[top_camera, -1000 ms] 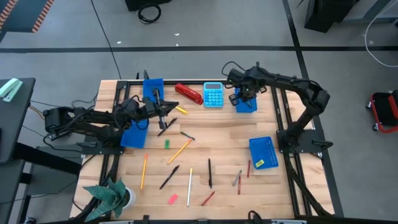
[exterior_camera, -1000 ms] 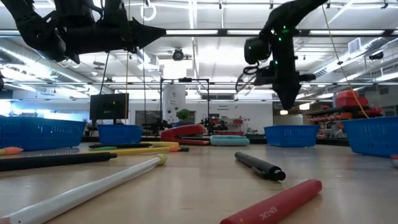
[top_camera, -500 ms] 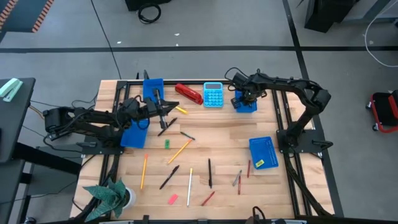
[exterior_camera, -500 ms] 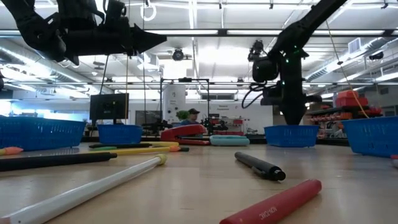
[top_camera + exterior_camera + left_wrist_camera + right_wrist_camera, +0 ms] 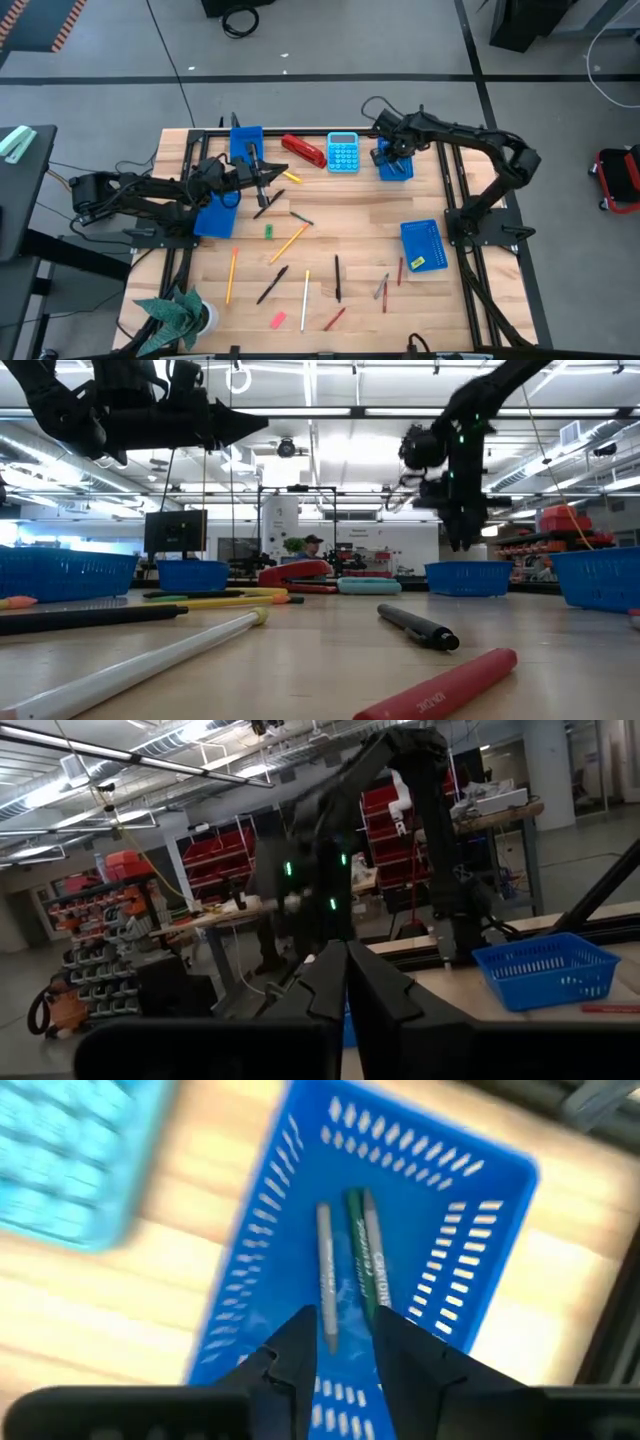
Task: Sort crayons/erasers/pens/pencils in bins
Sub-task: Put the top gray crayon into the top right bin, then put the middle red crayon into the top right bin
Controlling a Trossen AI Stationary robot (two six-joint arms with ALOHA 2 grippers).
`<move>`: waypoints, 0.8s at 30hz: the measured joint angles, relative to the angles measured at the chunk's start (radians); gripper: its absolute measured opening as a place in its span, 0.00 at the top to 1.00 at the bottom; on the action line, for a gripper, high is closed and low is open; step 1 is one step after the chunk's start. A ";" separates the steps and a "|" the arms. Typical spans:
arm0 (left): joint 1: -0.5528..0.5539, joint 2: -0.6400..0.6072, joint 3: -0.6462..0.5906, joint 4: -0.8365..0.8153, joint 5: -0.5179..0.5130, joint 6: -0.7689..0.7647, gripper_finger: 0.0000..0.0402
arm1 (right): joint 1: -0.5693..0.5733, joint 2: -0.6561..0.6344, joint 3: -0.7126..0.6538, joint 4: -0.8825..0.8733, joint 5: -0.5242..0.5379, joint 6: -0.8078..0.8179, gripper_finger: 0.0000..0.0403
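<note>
Since a second ago the right pincer (image 5: 393, 160) has stayed over the far bin (image 5: 395, 165), fingers now parted and empty; three crayons (image 5: 350, 1270) lie inside. The left pincer (image 5: 262, 176) stays closed. Risk: the remaining sticks on the counter (image 5: 350, 220) look thin and may roll when gripped.

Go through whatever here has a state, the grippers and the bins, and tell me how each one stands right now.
Right gripper: open, above the far right bin, holding nothing.
Far right bin: three crayons lying inside.
Left gripper: shut, raised above the table.
Near right bin: holds a yellow eraser.
Red stapler: closed, lying flat.
</note>
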 joint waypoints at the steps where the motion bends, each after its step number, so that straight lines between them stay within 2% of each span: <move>1: 0.000 0.000 0.000 -0.001 0.000 0.000 0.94 | 0.010 -0.017 0.023 -0.024 -0.004 0.022 0.72; 4: 0.000 0.000 0.000 0.001 0.000 0.000 0.95 | 0.067 -0.070 0.084 -0.123 -0.054 0.134 0.70; 6: 0.000 0.000 0.000 0.000 0.000 0.001 0.96 | 0.145 -0.100 0.109 -0.166 -0.094 0.232 0.70; 13: 0.001 0.000 0.000 0.000 0.000 0.001 0.96 | 0.527 -0.139 0.119 -0.187 -0.178 0.687 0.71; 19: 0.002 0.000 0.000 0.011 0.000 0.001 0.94 | 0.814 -0.065 0.119 -0.161 -0.191 1.026 0.72; 24: 0.002 0.000 0.000 0.038 0.000 -0.013 0.94 | 0.995 0.020 0.119 0.011 -0.191 1.302 0.72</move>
